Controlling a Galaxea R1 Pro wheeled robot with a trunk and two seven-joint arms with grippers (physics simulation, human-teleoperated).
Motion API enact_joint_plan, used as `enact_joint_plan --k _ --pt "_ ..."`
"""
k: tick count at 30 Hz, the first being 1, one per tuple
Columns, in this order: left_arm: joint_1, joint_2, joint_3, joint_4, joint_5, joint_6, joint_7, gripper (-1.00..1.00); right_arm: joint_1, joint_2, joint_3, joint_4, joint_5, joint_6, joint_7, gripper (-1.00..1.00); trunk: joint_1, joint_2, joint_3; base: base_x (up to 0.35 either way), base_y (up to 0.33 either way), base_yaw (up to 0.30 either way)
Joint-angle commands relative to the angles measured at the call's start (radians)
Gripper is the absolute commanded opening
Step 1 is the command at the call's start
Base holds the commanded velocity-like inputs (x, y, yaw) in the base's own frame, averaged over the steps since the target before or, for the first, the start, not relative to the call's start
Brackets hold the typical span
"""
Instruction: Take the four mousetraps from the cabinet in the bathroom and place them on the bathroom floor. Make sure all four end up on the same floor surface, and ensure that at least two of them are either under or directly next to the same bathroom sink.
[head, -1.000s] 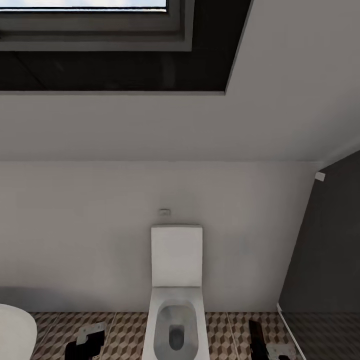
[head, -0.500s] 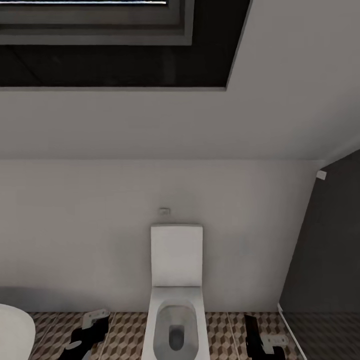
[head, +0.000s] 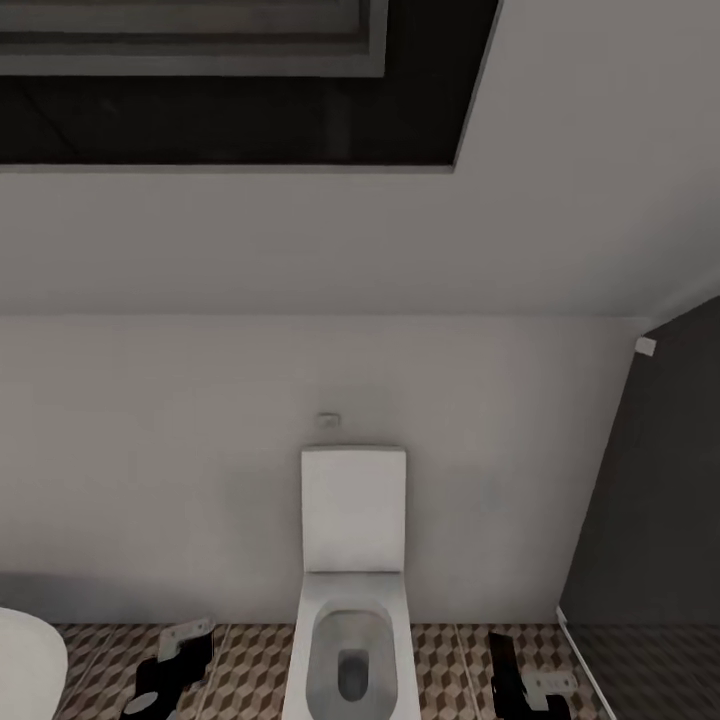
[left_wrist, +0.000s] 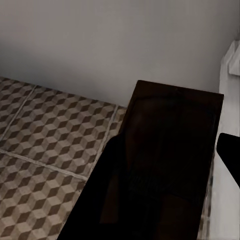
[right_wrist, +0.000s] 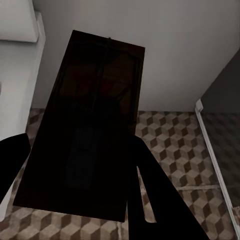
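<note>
Low in the head view, my left gripper (head: 168, 668) and right gripper (head: 522, 682) hang over the cube-patterned bathroom floor (head: 250, 668), one on each side of a white toilet (head: 352, 590). In the left wrist view a dark-brown mousetrap (left_wrist: 167, 155) lies flat between the fingers, close to the camera. The right wrist view has another mousetrap (right_wrist: 92, 125) with thin metal parts, held between two black fingers (right_wrist: 150, 195). Each gripper is shut on its board. The cabinet is out of view.
A white rounded sink edge (head: 25, 665) sits at the lower left. A dark glass partition (head: 650, 520) with a white base rail stands at the right. A pale wall runs behind the toilet, under a sloped ceiling with a dark-framed window (head: 230, 90).
The head view has tipped slightly, so the window has slid up in the picture. Both grippers sit a little higher than a second ago, and the left one has turned somewhat.
</note>
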Motion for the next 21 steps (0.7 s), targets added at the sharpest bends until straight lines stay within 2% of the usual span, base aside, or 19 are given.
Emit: enact_joint_plan --k 1,6,21 --pt "-0.001 0.0 -0.01 0.031 0.009 -0.034 0.006 -1.0 -0.001 0.0 0.009 0.001 -0.008 -0.002 -0.004 -1.0 0.004 -0.009 -0.005 0.0 0.0 0.0" --pt "-0.001 -0.009 -0.016 0.112 0.012 -0.082 -0.001 -1.0 -0.001 0.0 0.007 0.002 -0.009 -0.002 -0.004 -1.0 0.023 -0.044 -0.021 0.0 0.0 0.0" --pt "-0.001 -0.014 -0.017 0.126 0.011 -0.083 0.009 -1.0 -0.001 0.0 0.006 0.003 -0.01 -0.005 -0.004 -1.0 0.081 -0.149 -0.068 0.0 0.0 0.0"
